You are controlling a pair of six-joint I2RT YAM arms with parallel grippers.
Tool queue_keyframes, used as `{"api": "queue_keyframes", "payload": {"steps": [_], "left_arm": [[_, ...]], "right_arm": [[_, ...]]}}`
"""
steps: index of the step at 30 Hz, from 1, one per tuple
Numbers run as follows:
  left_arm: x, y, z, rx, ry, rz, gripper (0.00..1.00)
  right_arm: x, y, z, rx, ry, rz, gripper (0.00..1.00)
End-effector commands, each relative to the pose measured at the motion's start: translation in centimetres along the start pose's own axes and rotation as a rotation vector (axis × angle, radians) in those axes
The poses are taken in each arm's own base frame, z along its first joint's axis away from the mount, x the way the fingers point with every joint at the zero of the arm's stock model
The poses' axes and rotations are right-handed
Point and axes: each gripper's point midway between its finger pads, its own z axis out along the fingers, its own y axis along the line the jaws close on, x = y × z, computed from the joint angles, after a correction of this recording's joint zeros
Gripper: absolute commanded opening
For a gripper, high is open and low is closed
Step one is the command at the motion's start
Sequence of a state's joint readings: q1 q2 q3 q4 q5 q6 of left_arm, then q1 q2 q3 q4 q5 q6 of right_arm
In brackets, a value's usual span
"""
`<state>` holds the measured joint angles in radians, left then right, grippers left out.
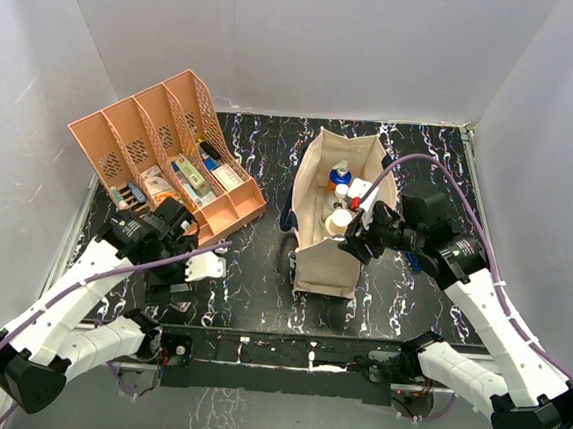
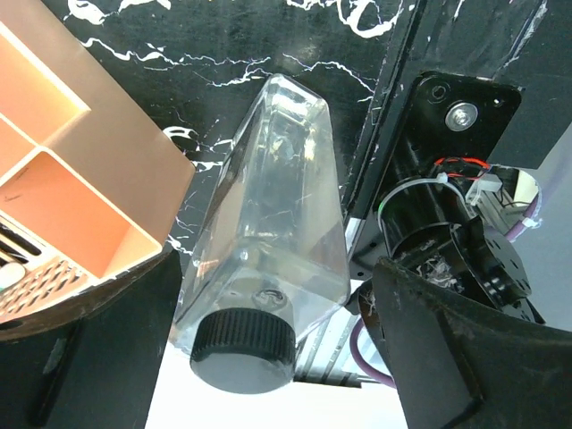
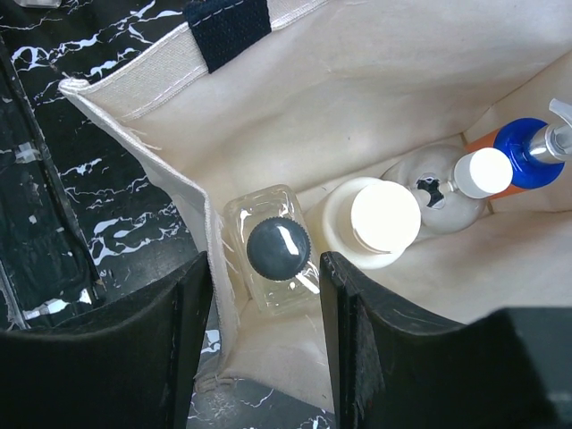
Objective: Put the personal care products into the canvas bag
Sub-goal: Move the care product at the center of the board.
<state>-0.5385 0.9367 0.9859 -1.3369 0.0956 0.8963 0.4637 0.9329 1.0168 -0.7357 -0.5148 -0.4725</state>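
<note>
The left claw (image 2: 277,268) is spread wide, with one finger on each side of a clear bottle (image 2: 268,214). This bottle stands upright on the black table (image 2: 295,36), just beside the corner of the orange tray (image 2: 89,206). There is a gap next to one finger, so the claw is not squeezing. I think it stands this way so it can close on the bottle's flat sides and lift it. The black cap (image 2: 243,350) points toward the camera.

The right claw (image 3: 265,268) hangs over the near end of the canvas bag (image 3: 375,80). Its fingers are half apart around a little bottle (image 3: 277,250) with a dark cap, which stands in the bag's corner. I cannot tell if the claw is gripping it or is just near it (the bag's edge gets in the way). Beside it stand a white-capped bottle (image 3: 380,219), a tiny white-capped one (image 3: 483,172) and a blue-topped one (image 3: 523,152). All are upright in a row, likely so more can fit.

No bottle shows words I can read.
</note>
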Motion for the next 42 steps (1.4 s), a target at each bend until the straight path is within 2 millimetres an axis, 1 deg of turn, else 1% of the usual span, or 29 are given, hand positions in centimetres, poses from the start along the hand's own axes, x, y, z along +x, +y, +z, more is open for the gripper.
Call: {"api": "queue_keyframes", "payload": {"steps": [1, 5, 7, 10, 13, 17, 19, 20, 21, 22, 23, 27, 30, 34, 35, 38, 42], "left_arm": [[-0.4, -0.2, 0.4, 0.038, -0.006, 0.005, 0.8], [0.0, -1.1, 0.4, 0.066, -0.006, 0.003, 0.66], [0.2, -1.3, 0.3, 0.063, -0.005, 0.001, 0.62], [0.6, -1.6, 0.2, 0.053, -0.001, 0.001, 0.59], [0.3, -1.6, 0.1, 0.044, -0.02, -0.01, 0.51], [-2.3, -1.1, -0.4, 0.069, -0.11, -0.069, 0.4], [-4.0, -0.7, -1.0, 0.079, -0.173, -0.096, 0.32], [-4.9, -0.4, -1.3, 0.079, -0.207, -0.109, 0.26], [-5.8, 0.0, -1.7, 0.073, -0.238, -0.128, 0.17], [-6.6, 0.6, -2.1, 0.059, -0.268, -0.15, 0.04], [-7.5, 1.2, -2.3, 0.052, -0.288, -0.184, 0.0], [-10.5, 3.1, -3.2, 0.062, -0.353, -0.277, 0.0], [-12.2, 5.3, -2.9, 0.061, -0.344, -0.356, 0.0], [-14.2, 7.8, -2.3, 0.072, -0.334, -0.43, 0.0], [-14.6, 8.3, -2.5, 0.058, -0.346, -0.438, 0.0], [-15.3, 9.9, -1.6, 0.034, -0.334, -0.471, 0.0], [-15.5, 11.0, -0.9, 0.01, -0.325, -0.494, 0.0]], "right_arm": [[-2.0, -0.9, -0.7, 0.044, -0.059, -0.042, 0.53], [-1.5, -0.5, -0.9, 0.035, -0.049, -0.044, 0.53], [-1.3, -0.4, -0.9, 0.034, -0.047, -0.042, 0.53], [-1.1, -0.2, -0.8, 0.03, -0.047, -0.041, 0.53], [-1.2, -0.3, -0.7, 0.028, -0.053, -0.043, 0.53], [-1.4, -0.4, -0.5, 0.026, -0.057, -0.042, 0.53], [-1.5, -0.4, -0.6, 0.027, -0.059, -0.042, 0.53], [-1.5, -0.4, -0.6, 0.028, -0.059, -0.042, 0.53], [-1.5, -0.4, -0.6, 0.03, -0.059, -0.042, 0.53], [-1.5, -0.4, -0.6, 0.031, -0.059, -0.042, 0.53], [-1.5, -0.4, -0.7, 0.031, -0.061, -0.042, 0.53], [-1.4, -0.4, -0.6, 0.034, -0.063, -0.039, 0.54], [-1.4, -0.5, -0.6, 0.036, -0.064, -0.039, 0.54], [-1.5, -0.7, -0.5, 0.042, -0.063, -0.042, 0.54], [-1.5, -0.7, -0.5, 0.044, -0.061, -0.043, 0.54], [-1.3, -0.8, -0.6, 0.049, -0.058, -0.046, 0.54], [-0.9, -0.8, -0.6, 0.058, -0.05, -0.046, 0.54]]}}
